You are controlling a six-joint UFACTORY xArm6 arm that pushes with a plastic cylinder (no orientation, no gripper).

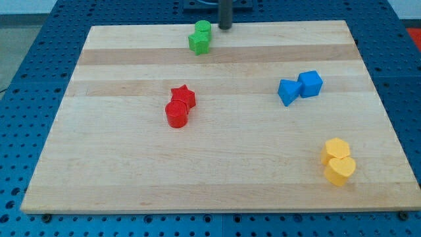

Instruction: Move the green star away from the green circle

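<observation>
My tip [224,27] – right of green circle [203,28] (touching green star [198,43])

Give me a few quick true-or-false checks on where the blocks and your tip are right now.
1. The green star touches the green circle. True.
2. My tip is at the view's bottom. False: it is at the view's top edge, just right of the green circle.
3. The red star sits beside the red cylinder. True.
4. The two blue blocks are at the view's left. False: they are at the right.
</observation>
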